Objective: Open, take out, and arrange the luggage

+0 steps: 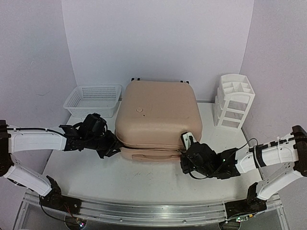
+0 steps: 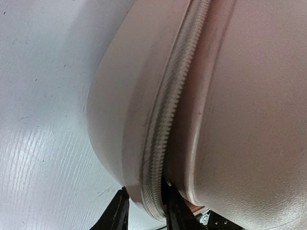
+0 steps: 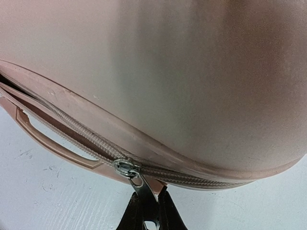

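The luggage [image 1: 158, 112], flat on the surface [image 1: 144, 187], is only partly unzipped: the zipper pull [image 3: 139, 184] is clamped in the right gripper [image 3: 147, 203], the seam [image 2: 163, 120] is straddled by the left gripper [image 2: 146, 203] (whether clamped cannot be told), and emptying and arranging are left.

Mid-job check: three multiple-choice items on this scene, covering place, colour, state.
1. The mesh basket sits: A) left of the luggage; B) right of it; C) on top of it.
2. The luggage shell is: A) blue; B) peach-pink; C) black.
3. The right hand is: A) wide open; B) out of view; C) shut on the zipper pull.
Answers: 1 A, the top view shows it by the left rear corner; 2 B, the same in all views; 3 C, the fingers pinch it.
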Controlling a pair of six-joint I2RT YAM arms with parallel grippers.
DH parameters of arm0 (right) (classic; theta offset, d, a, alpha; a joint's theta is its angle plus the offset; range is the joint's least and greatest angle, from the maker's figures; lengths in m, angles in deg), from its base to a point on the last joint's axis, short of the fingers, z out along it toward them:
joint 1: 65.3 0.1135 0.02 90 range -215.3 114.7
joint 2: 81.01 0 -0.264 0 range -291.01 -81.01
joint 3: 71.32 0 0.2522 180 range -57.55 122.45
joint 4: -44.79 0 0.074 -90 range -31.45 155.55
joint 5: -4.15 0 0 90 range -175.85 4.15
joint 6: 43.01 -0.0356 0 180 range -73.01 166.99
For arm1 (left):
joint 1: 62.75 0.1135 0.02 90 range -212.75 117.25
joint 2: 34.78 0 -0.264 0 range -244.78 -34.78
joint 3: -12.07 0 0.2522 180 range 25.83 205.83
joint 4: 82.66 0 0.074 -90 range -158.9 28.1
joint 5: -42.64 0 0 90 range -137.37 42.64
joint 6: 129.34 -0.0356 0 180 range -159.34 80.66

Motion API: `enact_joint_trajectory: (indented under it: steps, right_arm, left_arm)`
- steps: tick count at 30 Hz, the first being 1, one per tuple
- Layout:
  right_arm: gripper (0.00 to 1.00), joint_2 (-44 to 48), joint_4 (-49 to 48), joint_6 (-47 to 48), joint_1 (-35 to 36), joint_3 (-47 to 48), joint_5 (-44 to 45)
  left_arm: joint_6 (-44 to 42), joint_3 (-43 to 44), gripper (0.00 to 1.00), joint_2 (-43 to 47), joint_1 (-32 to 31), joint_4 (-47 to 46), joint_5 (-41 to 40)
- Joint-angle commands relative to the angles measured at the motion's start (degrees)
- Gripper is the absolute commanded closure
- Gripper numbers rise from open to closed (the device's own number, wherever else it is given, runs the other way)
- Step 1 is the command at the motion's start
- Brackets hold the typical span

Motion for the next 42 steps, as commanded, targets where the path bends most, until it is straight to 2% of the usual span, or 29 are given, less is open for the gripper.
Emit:
enact_joint_trajectory:
  steps: [1,5,11,16,20,26,31,38,39,42]
  right_arm:
    - [1.00,4.50,-0.85,2.20,0.45,-0.72,0.99]
    - [1.00,8.81,0.81,5.09,0.04,-3.15,1.75]
    - [1.00,19.14,1.93,9.81,-4.57,-9.91,0.51]
    - [1.00,23.18,1.94,12.83,-12.68,-12.35,-9.75]
    - [1.00,21.60,2.63,16.24,-14.66,-11.75,-9.82]
    - [1.00,18.07,1.81,20.70,-20.38,-9.28,-19.26]
    - [1.00,12.80,0.21,22.94,-26.36,-5.94,-26.14]
    - [1.00,1.88,-1.02,20.20,-34.92,0.83,-33.20]
    - [0.96,1.07,-1.04,19.68,-35.32,1.66,-34.19]
    - [0.75,1.53,-1.21,18.17,-35.44,2.13,-33.85]
  left_arm:
    - [0.74,2.36,0.79,-3.52,0.26,-1.23,-4.51]
    - [0.20,1.41,1.00,-2.83,1.73,-0.65,-5.64]
    - [-7.02,1.16,1.00,2.33,8.84,4.33,-4.77]
    - [-13.06,1.43,1.00,5.71,13.64,7.70,-1.54]
    - [-16.96,3.55,1.00,5.52,15.56,11.75,0.11]
    - [-26.26,5.57,1.00,1.31,22.55,12.26,14.85]
    - [-33.47,9.43,1.00,-2.81,23.40,17.45,18.04]
    - [-34.33,8.63,1.00,-1.99,23.31,18.18,19.75]
    - [-33.82,8.16,1.00,-1.43,23.10,18.08,19.61]
    - [-31.93,6.62,1.00,0.90,20.88,17.74,17.98]
